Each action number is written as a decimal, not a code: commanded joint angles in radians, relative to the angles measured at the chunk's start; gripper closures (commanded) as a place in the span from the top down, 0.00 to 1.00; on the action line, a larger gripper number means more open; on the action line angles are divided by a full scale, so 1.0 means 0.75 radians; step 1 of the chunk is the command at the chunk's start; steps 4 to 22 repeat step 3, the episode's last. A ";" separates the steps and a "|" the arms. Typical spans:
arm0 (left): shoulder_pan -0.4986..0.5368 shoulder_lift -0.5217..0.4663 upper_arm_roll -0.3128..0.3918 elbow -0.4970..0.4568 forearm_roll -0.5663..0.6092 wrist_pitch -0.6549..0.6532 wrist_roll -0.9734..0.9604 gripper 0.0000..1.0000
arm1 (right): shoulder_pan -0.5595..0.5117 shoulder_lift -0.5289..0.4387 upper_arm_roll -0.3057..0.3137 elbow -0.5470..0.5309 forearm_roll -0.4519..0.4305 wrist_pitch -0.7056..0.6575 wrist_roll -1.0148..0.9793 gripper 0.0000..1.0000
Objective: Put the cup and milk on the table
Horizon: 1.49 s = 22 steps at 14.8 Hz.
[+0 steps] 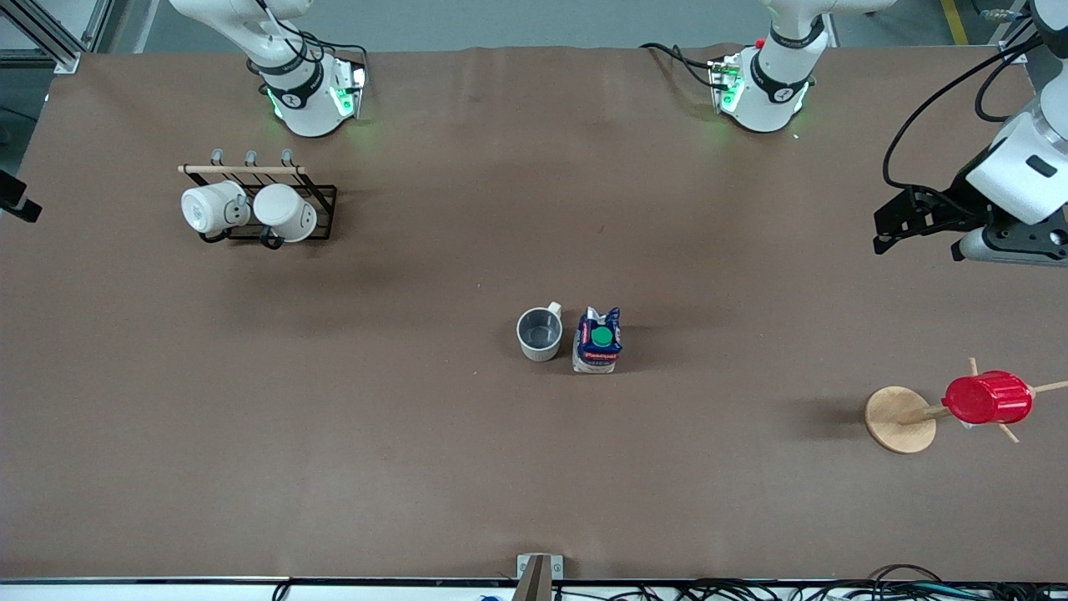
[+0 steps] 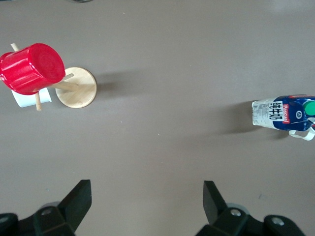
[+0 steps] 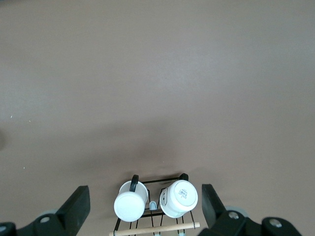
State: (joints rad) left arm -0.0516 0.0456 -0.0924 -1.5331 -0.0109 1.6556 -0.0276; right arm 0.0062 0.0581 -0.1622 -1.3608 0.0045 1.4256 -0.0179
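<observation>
1. Front view. Take the milk (image 1: 597, 340) as the landmark: one small carton standing upright near the middle of the table (image 1: 434, 467), green cap up. The cup (image 1: 540, 334) stands just beside it, toward the right arm's end, mouth up, handle pointing away from the front camera; whether the two touch I cannot tell from above. Both already rest on the cloth, so the placing looks done. Well away from the milk toward the right arm's end sits a black wire rack (image 1: 321, 213) with two white mugs (image 1: 250, 210). Toward the left arm's end, a wooden peg stand (image 1: 900, 419) carries one red cup (image 1: 988, 398). The left gripper (image 1: 905, 219) hangs over the table at its own end. The right gripper is mostly out of this view; only its tip and that arm's base show.

2. Left wrist view. The left gripper (image 2: 146, 204) holds nothing, jaws spread fully apart over bare cloth. The milk (image 2: 283, 114) is well off, the red cup (image 2: 32, 68) and its stand (image 2: 78, 88) likewise. The carton likely handles light and slightly soft-walled (squeeze gently across the flat sides, below the cap).

3. Right wrist view. The right gripper (image 3: 145, 204) is also empty and wide open, over the rack (image 3: 157, 206) with its two white mugs (image 3: 156, 199). The cup would be rigid, glazed, breakable: best pinched over the rim wall or at the handle.
</observation>
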 commanded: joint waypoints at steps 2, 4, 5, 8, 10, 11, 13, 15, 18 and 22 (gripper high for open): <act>-0.021 -0.008 0.007 0.017 -0.018 -0.033 -0.043 1.00 | -0.014 -0.026 0.010 -0.037 -0.008 0.018 -0.021 1.00; -0.021 -0.006 -0.001 0.017 -0.018 -0.031 -0.043 1.00 | -0.014 -0.026 0.010 -0.037 -0.008 0.018 -0.021 1.00; -0.021 -0.006 -0.001 0.017 -0.018 -0.031 -0.043 1.00 | -0.014 -0.026 0.010 -0.037 -0.008 0.018 -0.021 1.00; -0.021 -0.006 -0.001 0.017 -0.018 -0.031 -0.043 1.00 | -0.014 -0.026 0.010 -0.037 -0.008 0.018 -0.021 1.00; -0.021 -0.006 -0.001 0.017 -0.018 -0.031 -0.043 1.00 | -0.014 -0.026 0.010 -0.037 -0.008 0.018 -0.021 1.00; -0.021 -0.006 -0.001 0.017 -0.018 -0.031 -0.043 1.00 | -0.014 -0.026 0.010 -0.037 -0.008 0.018 -0.021 1.00; -0.021 -0.006 -0.001 0.017 -0.018 -0.031 -0.043 1.00 | -0.014 -0.026 0.010 -0.037 -0.008 0.018 -0.021 1.00; -0.021 -0.006 -0.001 0.017 -0.018 -0.031 -0.043 1.00 | -0.014 -0.026 0.010 -0.037 -0.008 0.018 -0.021 1.00; -0.021 -0.006 -0.001 0.017 -0.018 -0.031 -0.043 1.00 | -0.014 -0.026 0.010 -0.037 -0.008 0.018 -0.021 1.00; -0.021 -0.006 -0.001 0.017 -0.018 -0.031 -0.043 1.00 | -0.014 -0.026 0.010 -0.037 -0.008 0.018 -0.021 1.00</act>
